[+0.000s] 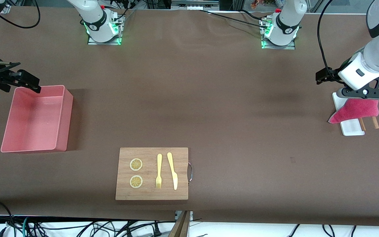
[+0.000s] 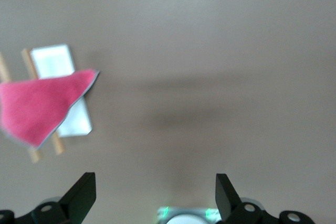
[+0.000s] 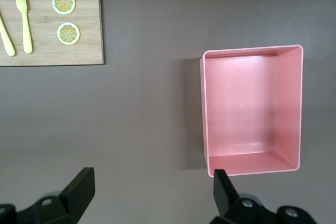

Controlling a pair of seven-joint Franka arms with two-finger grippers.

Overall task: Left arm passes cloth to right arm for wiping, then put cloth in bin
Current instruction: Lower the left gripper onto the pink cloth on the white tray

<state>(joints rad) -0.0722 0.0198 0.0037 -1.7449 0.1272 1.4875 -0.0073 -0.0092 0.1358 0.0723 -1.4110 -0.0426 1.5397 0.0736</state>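
Currently the cloth (image 1: 354,110) lies draped across a white tray (image 1: 352,129) and two wooden sticks (image 1: 375,122) at the left arm's end of the table, its long axis running along the table's length and its pointed corner toward the right arm's end. It is one crimson-pink fuzzy piece, roughly triangular, with a grey edge showing in the left wrist view (image 2: 42,107). The left gripper (image 1: 363,92) hangs high above and a little to one side of it, fingers (image 2: 81,192) spread and empty. The right gripper (image 1: 21,80) hovers over the bin's corner, also spread, empty. One salmon-pink bin (image 1: 36,118), empty, sits at the right arm's end. One board (image 1: 152,173) near the front edge carries two lemon slices (image 1: 136,164), one fork (image 1: 159,171), one knife (image 1: 172,170).
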